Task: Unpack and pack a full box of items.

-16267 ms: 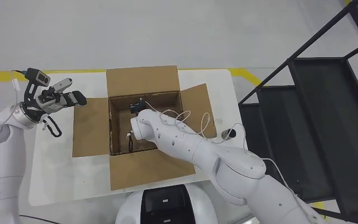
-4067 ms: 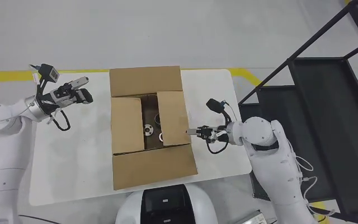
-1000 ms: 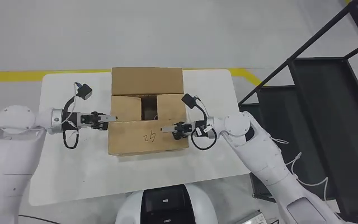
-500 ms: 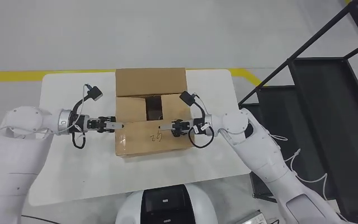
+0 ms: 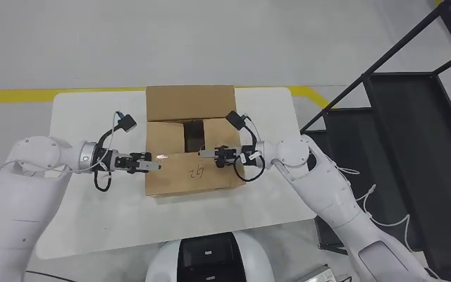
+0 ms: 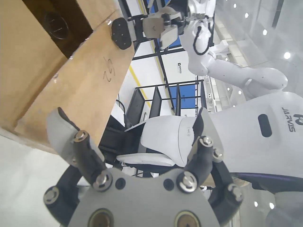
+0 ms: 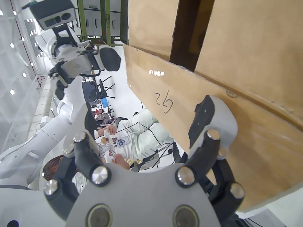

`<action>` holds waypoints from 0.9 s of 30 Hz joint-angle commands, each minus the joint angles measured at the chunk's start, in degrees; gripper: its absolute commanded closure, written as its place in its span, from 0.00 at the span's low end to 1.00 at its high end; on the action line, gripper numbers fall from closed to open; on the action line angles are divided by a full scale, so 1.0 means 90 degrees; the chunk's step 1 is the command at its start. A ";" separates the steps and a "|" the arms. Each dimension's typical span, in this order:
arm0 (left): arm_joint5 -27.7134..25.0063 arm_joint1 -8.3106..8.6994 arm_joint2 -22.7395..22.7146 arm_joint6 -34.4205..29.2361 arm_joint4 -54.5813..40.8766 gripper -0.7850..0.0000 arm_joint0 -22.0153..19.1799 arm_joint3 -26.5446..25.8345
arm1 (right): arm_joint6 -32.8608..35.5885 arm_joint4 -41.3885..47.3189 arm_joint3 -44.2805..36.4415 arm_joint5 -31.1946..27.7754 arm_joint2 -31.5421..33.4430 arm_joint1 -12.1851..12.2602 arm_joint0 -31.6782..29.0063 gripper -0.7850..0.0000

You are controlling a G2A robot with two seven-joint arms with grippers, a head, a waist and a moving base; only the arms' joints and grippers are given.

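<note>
The cardboard box point(image 5: 190, 169) stands upright at the middle of the white table point(image 5: 84, 211), mouth upward and sides square to the table's edges. Its body looks wider than deep from above, its long axis running from 9 to 3 o'clock. The far flap point(image 5: 189, 102) lies flat toward 12 o'clock. The two side flaps are folded inward with a dark gap point(image 5: 194, 134) between them. The near flap point(image 5: 190, 175), which bears a handwritten mark, is folded up over the mouth from the 6 o'clock side. Through the gap, the left wrist view shows a dark round item point(image 6: 55, 24) inside. The left arm stretches in low from 9 o'clock, forearm nearly level. The left tool point(image 5: 151, 161) point(image 6: 130, 121) is released, fingers spread wide, at the 9 o'clock end of the near flap. Whether a finger touches the cardboard cannot be told. The right arm comes in from 3 o'clock, bent at the elbow, and the right tool point(image 5: 206, 152) point(image 7: 146, 109) is likewise released. One pad point(image 6: 120, 36) lies against the top of the near flap, just beside the gap. Half a second ago both tools were farther out toward the box's sides, and each has since come inward. Four seconds ago the near flap still lay spread toward 6 o'clock.
</note>
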 commanded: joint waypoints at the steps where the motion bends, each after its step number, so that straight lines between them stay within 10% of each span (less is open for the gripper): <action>1: 0.0001 -0.0017 0.0149 0.0000 0.0109 0.00 -0.0093 0.0104 | -0.0034 0.0094 0.0004 -0.0062 0.0164 0.0022 -0.0006 0.00; 27: -0.0012 -0.0033 0.0471 0.0013 0.0414 0.00 -0.0323 0.0299 | -0.0064 0.0510 0.0735 -0.0289 0.0615 0.0048 0.0517 0.00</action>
